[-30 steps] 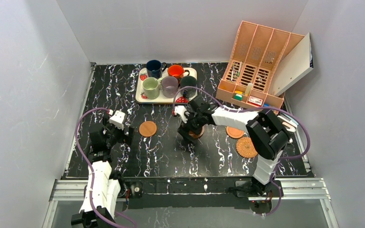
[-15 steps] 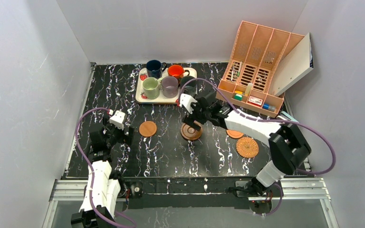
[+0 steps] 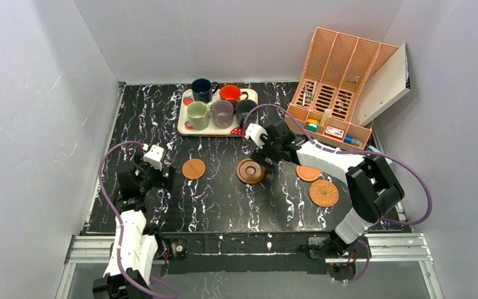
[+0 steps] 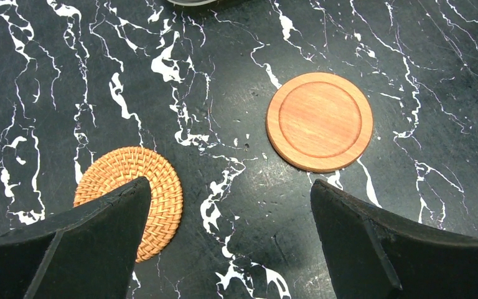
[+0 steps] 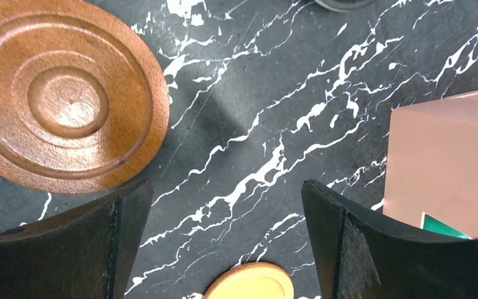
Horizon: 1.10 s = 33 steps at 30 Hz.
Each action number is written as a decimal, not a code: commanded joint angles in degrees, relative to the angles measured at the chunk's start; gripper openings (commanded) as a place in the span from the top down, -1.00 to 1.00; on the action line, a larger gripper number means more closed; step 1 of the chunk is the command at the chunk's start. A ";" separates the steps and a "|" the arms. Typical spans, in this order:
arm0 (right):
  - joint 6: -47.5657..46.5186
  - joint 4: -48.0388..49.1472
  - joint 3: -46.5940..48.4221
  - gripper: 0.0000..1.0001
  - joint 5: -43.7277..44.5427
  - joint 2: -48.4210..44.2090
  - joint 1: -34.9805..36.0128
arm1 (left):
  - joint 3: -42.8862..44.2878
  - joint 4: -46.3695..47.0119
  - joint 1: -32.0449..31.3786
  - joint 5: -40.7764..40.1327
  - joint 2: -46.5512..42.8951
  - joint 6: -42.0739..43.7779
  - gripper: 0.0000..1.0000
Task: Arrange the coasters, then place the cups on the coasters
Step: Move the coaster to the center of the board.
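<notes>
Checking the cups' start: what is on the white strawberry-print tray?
Five ceramic mugs stand on the tray: navy blue, orange-red, pale green, mauve, dark grey-green. Anything beneath them is hidden.

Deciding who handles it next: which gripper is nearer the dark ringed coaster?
Right. The right gripper hovers open just beside the dark ringed coaster. The left gripper hangs farther off, beyond the smooth coaster, partly over a wicker coaster.
</notes>
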 commanded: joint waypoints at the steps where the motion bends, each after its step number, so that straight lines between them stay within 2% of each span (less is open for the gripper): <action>1: -0.78 -5.01 3.24 -0.97 -0.26 2.68 0.02 | -0.21 0.79 0.39 0.07 0.50 0.61 -0.96; 4: -0.62 -9.14 5.31 -0.97 -0.16 5.58 0.01 | -0.42 1.03 0.39 0.02 0.20 0.60 -0.96; 12: -1.58 -12.18 5.50 -0.97 -3.67 6.13 0.11 | -0.32 1.05 0.39 0.03 0.67 0.56 -0.96; 25: 0.81 -7.31 5.42 -0.97 -4.62 11.43 0.98 | -0.43 1.14 0.38 -0.30 0.33 0.60 -0.96; 33: 1.64 -5.31 5.33 -0.97 -4.61 11.52 1.69 | -0.52 1.23 0.42 -0.29 0.36 0.78 -0.96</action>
